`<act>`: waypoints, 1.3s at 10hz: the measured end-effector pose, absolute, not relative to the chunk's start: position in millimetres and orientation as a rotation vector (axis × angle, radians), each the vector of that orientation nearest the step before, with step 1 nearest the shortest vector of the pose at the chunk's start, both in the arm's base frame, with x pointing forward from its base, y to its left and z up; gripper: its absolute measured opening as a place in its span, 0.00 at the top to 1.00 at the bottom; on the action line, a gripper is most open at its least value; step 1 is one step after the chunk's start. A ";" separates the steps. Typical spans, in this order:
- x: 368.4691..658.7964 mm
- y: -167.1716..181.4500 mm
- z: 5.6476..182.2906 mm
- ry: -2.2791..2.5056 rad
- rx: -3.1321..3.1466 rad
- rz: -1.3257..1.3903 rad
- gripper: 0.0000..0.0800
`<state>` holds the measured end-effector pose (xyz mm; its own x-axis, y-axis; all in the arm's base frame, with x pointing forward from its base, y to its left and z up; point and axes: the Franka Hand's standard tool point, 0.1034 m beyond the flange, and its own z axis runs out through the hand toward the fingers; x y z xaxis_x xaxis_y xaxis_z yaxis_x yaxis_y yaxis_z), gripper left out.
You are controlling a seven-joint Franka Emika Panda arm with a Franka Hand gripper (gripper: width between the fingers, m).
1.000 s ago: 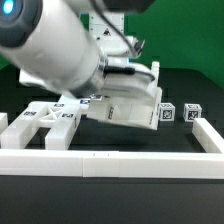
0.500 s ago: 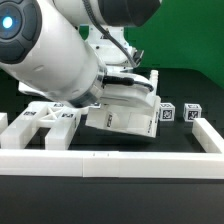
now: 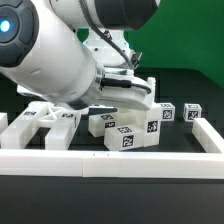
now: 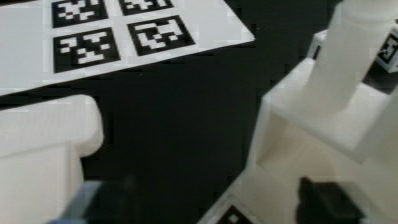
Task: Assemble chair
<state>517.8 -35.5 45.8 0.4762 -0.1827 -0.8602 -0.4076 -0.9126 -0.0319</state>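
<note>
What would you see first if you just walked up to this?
The huge white robot arm fills the upper part of the exterior view's left. Under it, in the middle of that view, lies a blocky white chair part bearing several black-and-white square tags. The wrist view shows the marker board with four bold tags.

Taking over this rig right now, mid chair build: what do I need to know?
Gripper: open, bare table between its fingers, holding nothing, low beside a white part.
Parts: the tagged chair piece lies flat mid-table under the arm. The cut-out frame is on the exterior view's left. Two small tagged cubes sit on its right.
Done: two legs are joined to the seat piece.
Left: the frame and both small cubes are loose, so most of the assembly remains.
</note>
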 end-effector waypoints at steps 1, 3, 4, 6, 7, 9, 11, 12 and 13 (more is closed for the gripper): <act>517.2 -39.8 43.5 0.512 -2.489 1.411 0.32; 517.2 -53.3 36.8 0.517 -2.480 1.403 0.20; 516.3 -60.9 37.5 0.527 -2.473 1.403 0.20; 517.3 -71.4 45.5 0.534 -2.467 1.411 0.19; 517.9 -72.9 47.9 0.536 -2.464 1.413 0.19; 523.7 -77.0 60.8 0.539 -2.500 1.390 0.19; 539.4 -77.7 58.0 0.556 -2.604 1.215 0.19; 545.8 -77.7 56.4 0.577 -2.665 1.095 0.19; 551.2 -77.1 57.6 0.596 -2.721 0.970 0.19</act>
